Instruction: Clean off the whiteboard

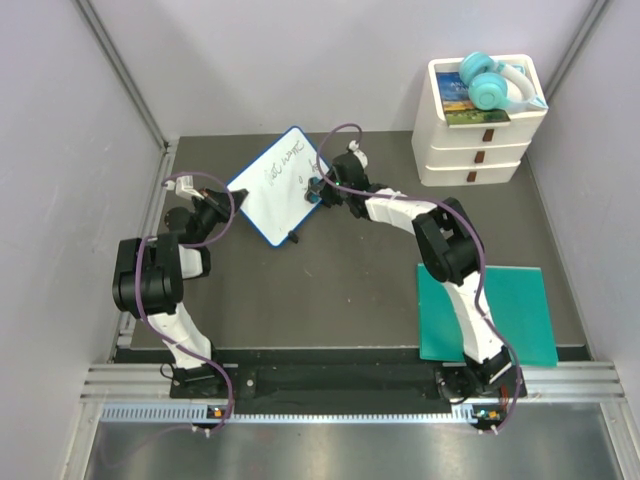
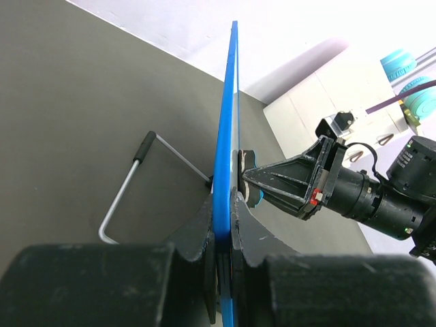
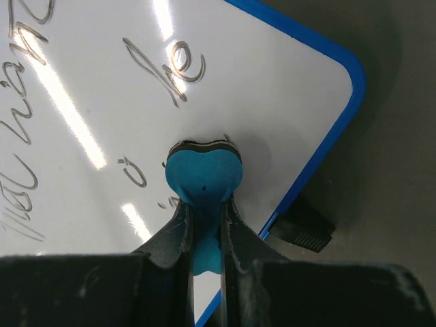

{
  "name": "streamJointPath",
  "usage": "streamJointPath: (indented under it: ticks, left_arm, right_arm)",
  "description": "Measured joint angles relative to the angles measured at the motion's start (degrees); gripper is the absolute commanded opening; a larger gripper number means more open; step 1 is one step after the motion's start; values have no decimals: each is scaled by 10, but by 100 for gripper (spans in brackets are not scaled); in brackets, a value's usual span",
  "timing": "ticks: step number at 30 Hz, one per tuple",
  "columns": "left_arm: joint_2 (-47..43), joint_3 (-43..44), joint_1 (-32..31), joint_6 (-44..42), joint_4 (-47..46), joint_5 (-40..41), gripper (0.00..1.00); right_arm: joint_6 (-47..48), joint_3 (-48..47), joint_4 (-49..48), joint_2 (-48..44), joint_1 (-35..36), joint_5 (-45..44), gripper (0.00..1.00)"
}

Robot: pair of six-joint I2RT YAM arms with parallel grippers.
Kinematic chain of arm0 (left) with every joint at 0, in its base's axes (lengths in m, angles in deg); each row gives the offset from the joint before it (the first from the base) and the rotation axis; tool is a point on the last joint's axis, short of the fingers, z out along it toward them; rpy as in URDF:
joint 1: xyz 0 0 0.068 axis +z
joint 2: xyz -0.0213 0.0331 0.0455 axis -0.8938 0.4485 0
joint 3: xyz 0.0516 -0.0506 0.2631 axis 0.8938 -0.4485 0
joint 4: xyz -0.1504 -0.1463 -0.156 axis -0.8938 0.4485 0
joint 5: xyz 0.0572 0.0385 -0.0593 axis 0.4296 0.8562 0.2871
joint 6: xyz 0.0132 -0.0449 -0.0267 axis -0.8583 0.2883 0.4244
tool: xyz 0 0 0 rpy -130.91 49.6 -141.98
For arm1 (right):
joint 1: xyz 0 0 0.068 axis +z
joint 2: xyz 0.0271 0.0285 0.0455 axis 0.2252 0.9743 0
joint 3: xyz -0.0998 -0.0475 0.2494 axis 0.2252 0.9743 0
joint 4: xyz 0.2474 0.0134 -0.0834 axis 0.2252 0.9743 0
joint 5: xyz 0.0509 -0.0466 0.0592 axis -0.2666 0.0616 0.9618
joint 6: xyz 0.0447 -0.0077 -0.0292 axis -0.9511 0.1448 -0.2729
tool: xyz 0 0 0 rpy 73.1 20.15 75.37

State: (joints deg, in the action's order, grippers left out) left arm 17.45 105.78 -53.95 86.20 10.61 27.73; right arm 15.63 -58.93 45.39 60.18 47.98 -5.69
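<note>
The whiteboard [image 1: 277,183] is white with a blue rim and black handwriting. It stands tilted on the dark table. My left gripper [image 1: 222,203] is shut on its left edge; in the left wrist view the blue rim [image 2: 225,157] runs edge-on between the jaws. My right gripper [image 1: 318,190] is shut on a small blue heart-shaped eraser [image 3: 203,176] and presses its dark pad against the board face [image 3: 102,102], near the right rim. Writing shows left of and above the eraser. A black foot [image 3: 303,225] sits under the board's rim.
A teal mat [image 1: 487,312] lies at the near right. White stacked drawers [image 1: 476,130] with blue headphones [image 1: 490,85] on top stand at the back right. The board's wire stand [image 2: 129,187] rests behind it. Grey walls close both sides.
</note>
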Motion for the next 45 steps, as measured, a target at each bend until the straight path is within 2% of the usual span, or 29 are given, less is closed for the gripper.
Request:
streamJointPath:
  ticks: [11,25,28,37,41,45]
  left_arm:
    - [0,0,-1,-2,-3,-1,0]
    - [0,0,-4,-5,-4,2,0]
    - [0,0,-4,-5,-4,2,0]
    - [0,0,0,-7,-8,0,0]
    - [0,0,2,-8,-8,2,0]
    - [1,0,2,-8,-8,4,0]
  right_arm:
    - [-12,-22,66,1,-9,-26,0]
    - [2,-84,129,25,-24,7,0]
    - [15,-77,116,25,-16,0,0]
    - [57,12,-28,2,23,-88,0]
    - [71,14,-70,3,38,-79,0]
    - [79,-28,-76,14,51,-45,0]
